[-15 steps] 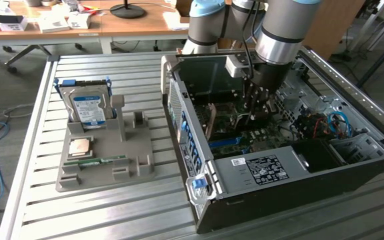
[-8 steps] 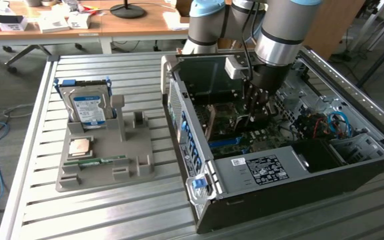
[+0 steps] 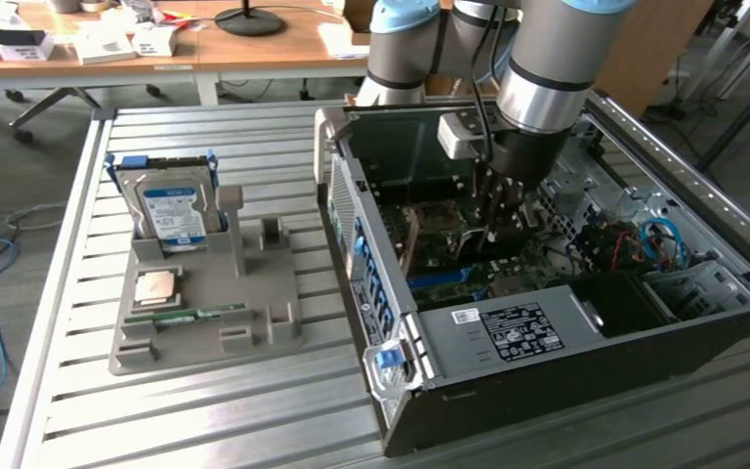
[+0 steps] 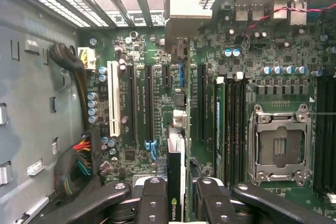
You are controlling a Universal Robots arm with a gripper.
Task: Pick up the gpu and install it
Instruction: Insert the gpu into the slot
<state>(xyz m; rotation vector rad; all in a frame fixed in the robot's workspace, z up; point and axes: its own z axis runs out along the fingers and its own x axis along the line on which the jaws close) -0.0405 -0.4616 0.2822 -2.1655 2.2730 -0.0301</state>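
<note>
I'm holding the graphics card (image 4: 176, 153) edge-on, my hand (image 4: 181, 187) pinching it from both sides. The fingers (image 4: 155, 192) are only partway closed because the card is sitting between them. I'm reaching down inside the open computer case (image 3: 609, 332), over the motherboard (image 4: 136, 51), with the card running parallel to the long black slots (image 4: 148, 103). Can't tell if it's touching a slot. The hard drive (image 3: 171, 210) is standing in the grey holder (image 3: 206, 332), well off to the exterior view's left.
</note>
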